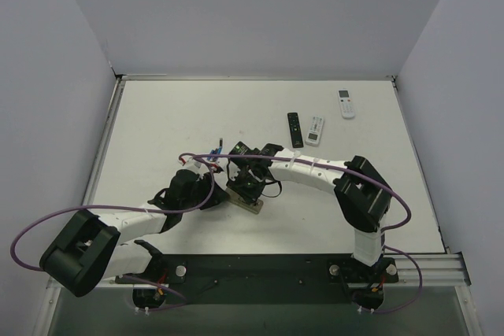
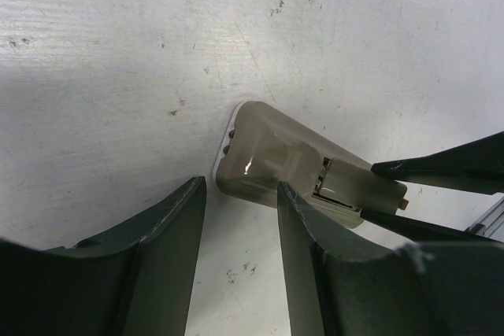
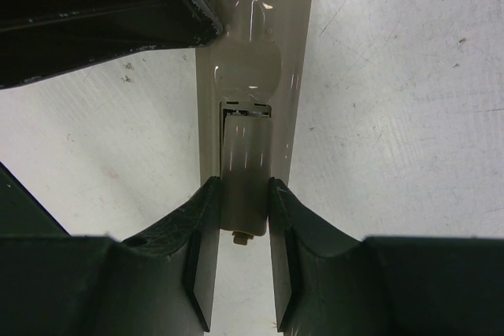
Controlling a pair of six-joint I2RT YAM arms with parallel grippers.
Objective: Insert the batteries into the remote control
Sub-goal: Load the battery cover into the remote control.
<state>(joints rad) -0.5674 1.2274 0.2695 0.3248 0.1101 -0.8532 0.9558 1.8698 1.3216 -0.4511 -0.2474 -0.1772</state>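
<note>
The remote control [image 3: 253,45] lies face down, grey-tan back up, in the middle of the table [image 1: 250,204]. My right gripper [image 3: 242,194] is shut on the tan battery cover [image 3: 244,167] at the remote's near end, where the cover sits over the recess. My left gripper [image 2: 240,222] is open at the remote's [image 2: 272,155] other end, and one of its fingers [image 2: 315,249] overlaps the remote's edge. Small blue and dark slivers [image 1: 220,147] behind the left wrist may be the batteries, too small to tell.
A slim black remote [image 1: 294,128] and a white remote [image 1: 315,130] lie side by side at the back right. Another white remote [image 1: 346,104] lies farther back. The two wrists crowd together over the grey-backed remote.
</note>
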